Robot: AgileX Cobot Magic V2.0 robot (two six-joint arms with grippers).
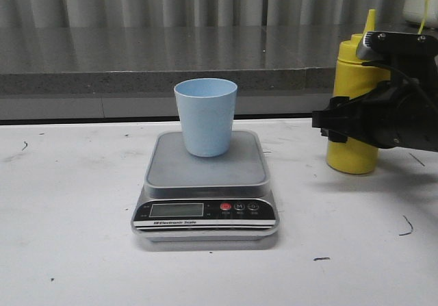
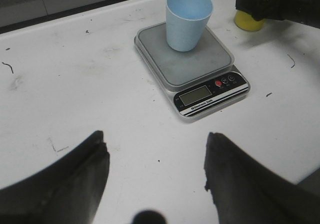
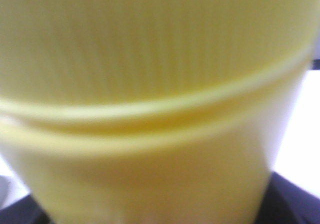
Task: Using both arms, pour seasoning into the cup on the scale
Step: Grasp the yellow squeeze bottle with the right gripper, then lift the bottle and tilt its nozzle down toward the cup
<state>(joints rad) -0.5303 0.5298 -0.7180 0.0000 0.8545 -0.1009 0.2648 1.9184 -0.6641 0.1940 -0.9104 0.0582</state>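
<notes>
Yellow squeeze bottle (image 1: 352,107), soft-walled: right end effector (image 1: 342,124) at its mid-body, closure unclear; left end effector (image 2: 156,176) spread.

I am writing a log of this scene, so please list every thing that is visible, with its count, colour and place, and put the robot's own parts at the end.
cup: one, pale blue, upright on the rear part of the scale's platform.
scale: one, steel platform with black front panel and red button, mid table.
seasoning bottle: one, yellow, standing on the table to the right of the scale.
table: one, white with small dark marks.
ledge: one, grey, behind the table.
left gripper: one, black, open, holding nothing, above bare table away from the scale.
right gripper: one, black, at the bottle's body; whether it is clamped cannot be told.
</notes>
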